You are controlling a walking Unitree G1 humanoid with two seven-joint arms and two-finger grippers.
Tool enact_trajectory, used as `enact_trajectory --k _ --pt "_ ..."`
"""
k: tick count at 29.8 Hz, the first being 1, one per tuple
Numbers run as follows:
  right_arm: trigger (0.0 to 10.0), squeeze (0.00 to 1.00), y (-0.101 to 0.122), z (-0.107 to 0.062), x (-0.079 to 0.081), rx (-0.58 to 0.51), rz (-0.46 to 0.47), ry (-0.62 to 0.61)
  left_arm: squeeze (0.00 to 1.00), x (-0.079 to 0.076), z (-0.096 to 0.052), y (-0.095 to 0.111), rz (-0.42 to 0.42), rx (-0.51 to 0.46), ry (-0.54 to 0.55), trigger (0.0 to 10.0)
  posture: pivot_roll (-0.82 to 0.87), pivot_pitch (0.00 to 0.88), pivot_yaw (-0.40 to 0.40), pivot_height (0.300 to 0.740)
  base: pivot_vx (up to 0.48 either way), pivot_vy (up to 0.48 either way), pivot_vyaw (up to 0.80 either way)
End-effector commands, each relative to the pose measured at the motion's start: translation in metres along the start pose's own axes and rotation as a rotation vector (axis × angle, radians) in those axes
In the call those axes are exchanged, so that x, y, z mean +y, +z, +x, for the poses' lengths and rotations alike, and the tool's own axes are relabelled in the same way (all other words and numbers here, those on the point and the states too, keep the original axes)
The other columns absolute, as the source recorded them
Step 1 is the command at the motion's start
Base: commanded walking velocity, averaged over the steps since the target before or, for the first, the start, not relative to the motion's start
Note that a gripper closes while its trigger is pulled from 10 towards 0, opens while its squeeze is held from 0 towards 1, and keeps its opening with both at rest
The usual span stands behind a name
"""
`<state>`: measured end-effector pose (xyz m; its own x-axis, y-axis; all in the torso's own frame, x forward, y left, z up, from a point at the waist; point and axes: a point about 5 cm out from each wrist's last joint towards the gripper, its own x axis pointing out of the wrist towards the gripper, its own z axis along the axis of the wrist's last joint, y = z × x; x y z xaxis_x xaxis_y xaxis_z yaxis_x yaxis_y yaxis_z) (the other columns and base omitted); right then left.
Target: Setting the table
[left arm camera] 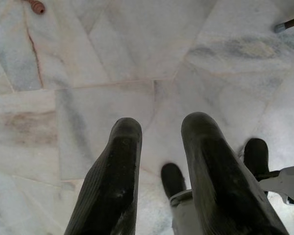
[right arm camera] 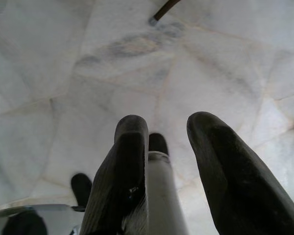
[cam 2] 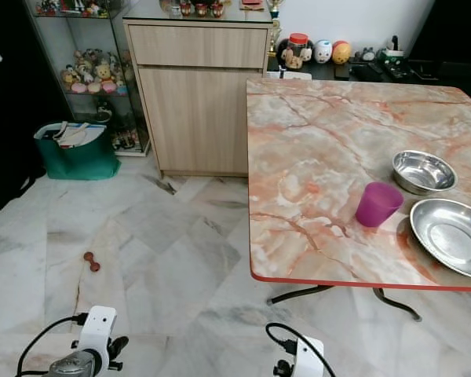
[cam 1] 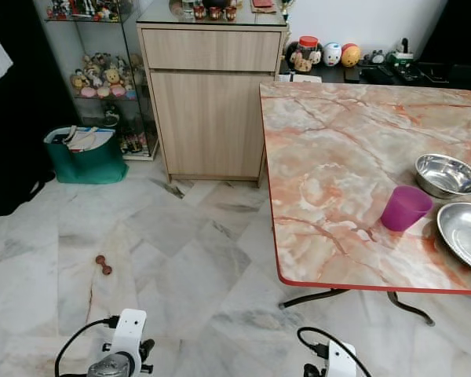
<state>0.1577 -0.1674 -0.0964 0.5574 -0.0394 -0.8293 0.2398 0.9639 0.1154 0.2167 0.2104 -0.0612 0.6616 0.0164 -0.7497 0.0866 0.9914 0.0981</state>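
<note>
Left eye view gives you a marble-topped bench with a red edge at the right, carrying a purple cup near its front, a small steel bowl just behind the cup and a wide steel plate beside it at the right edge. Behind the bench stands a wooden cabinet, with a green bag on the marble floor to its left and a small brown dumbbell-shaped object lying well apart from the bench. Right eye view shows you both arms hanging low at the bottom of the frame. Left wrist view has your left hand pointing at the floor, fingers apart and holding nothing. Right wrist view shows your right hand likewise over bare floor, fingers spread and empty.
</note>
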Motion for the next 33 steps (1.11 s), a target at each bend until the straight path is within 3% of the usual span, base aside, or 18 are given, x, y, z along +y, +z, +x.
enact_trajectory --k 1,8,24,33 --pt "10.0 0.0 0.003 -0.002 -0.018 -0.013 -0.003 -0.029 0.0 -0.005 0.001 -0.001 0.031 0.008 -0.018 10.0 0.04 0.0 -0.046 0.74 0.0 -0.274 0.0" --pt "10.0 0.0 0.0 -0.004 -0.033 0.003 0.001 -0.049 0.0 -0.007 0.001 0.001 0.036 -0.001 -0.033 10.0 0.04 0.0 -0.047 0.74 0.0 -0.281 0.0" --pt "10.0 0.0 -0.007 -0.003 -0.02 0.026 0.01 -0.023 0.0 -0.01 0.001 0.002 0.05 -0.015 -0.05 10.0 0.05 0.0 -0.052 0.74 0.0 -0.333 -0.18" --pt "10.0 0.0 -0.003 -0.004 -0.026 0.013 0.014 -0.03 0.0 -0.011 0.002 0.004 0.054 -0.017 -0.05 10.0 0.05 0.0 -0.051 0.74 0.0 -0.352 0.0"
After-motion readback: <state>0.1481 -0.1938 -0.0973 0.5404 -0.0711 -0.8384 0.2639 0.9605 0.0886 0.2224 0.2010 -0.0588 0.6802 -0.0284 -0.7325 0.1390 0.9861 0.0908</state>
